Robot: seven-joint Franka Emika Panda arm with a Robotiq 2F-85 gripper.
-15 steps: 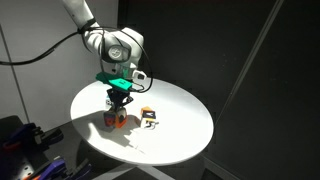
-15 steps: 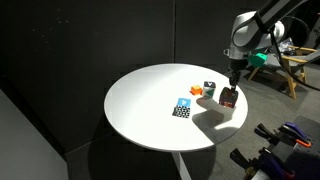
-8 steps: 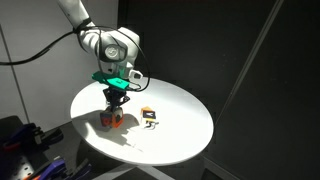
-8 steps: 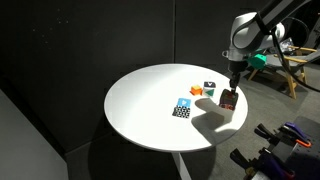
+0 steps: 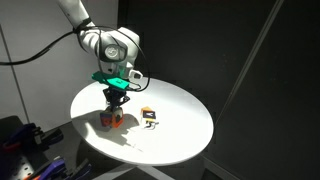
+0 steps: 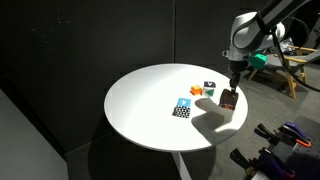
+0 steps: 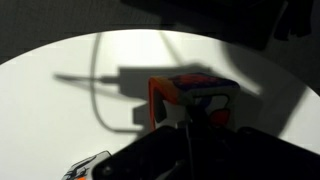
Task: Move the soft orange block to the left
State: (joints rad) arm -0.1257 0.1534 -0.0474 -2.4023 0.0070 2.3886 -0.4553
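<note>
Hand (image 5: 116, 110) holding soft orange block (image 5: 116, 121), blocks (image 5: 148, 117) nearby

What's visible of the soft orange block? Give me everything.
The soft orange block is a small cube, orange-red with whitish and bluish patches in the wrist view, dark red in shadow in an exterior view. It is near the edge of the round white table, apart from the other blocks. The gripper is shut on its top. Whether its base touches the table cannot be told.
</note>
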